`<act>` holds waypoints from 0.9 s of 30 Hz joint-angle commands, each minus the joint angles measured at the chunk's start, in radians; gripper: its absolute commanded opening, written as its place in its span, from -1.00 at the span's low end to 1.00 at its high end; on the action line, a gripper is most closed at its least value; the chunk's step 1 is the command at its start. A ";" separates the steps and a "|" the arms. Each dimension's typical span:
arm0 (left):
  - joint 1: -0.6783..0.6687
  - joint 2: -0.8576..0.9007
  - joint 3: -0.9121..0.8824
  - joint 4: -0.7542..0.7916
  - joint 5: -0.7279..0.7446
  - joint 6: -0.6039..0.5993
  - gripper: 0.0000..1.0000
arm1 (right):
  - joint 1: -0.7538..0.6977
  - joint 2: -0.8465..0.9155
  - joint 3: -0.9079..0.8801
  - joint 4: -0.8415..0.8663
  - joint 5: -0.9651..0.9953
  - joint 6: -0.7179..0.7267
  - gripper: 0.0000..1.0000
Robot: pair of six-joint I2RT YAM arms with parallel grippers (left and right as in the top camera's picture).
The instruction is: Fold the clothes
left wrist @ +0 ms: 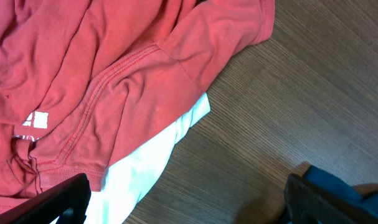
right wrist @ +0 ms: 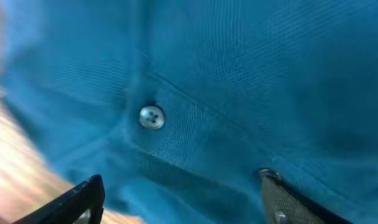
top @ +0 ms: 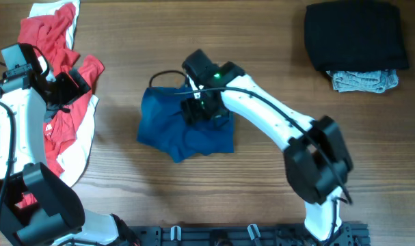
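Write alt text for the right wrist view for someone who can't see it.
Close up, blue cloth with a small pale button fills the frame. The right gripper shows two fingertips apart at the bottom edge, and blurred wooden table shows at left.

I see blue buttoned shirt point(top: 173, 133) bunched at centre, red garment point(top: 57, 41) over white garment point(top: 81, 147) heaped left, black garment point(top: 355, 34) atop light blue garment point(top: 364, 80) far right

Left arm point(top: 19, 113) and right arm point(top: 262, 113): white link shells, black joint housings. Green lamp point(top: 217, 74) lit just behind the right claw point(right wrist: 182, 202). Thin black cable point(top: 163, 74) loops beside it. Fingers point(right wrist: 76, 200) black.
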 commanded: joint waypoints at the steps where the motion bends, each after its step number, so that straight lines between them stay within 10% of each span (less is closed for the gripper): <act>1: 0.006 -0.011 0.017 0.008 0.010 -0.013 1.00 | 0.002 0.061 -0.004 -0.024 0.014 -0.042 0.64; 17: 0.005 -0.010 0.017 0.019 0.043 -0.012 0.99 | -0.338 0.212 0.023 0.276 0.489 -0.373 0.99; 27: 0.005 -0.010 0.017 0.026 0.046 -0.012 1.00 | -0.298 0.069 0.364 0.006 0.310 -0.385 0.98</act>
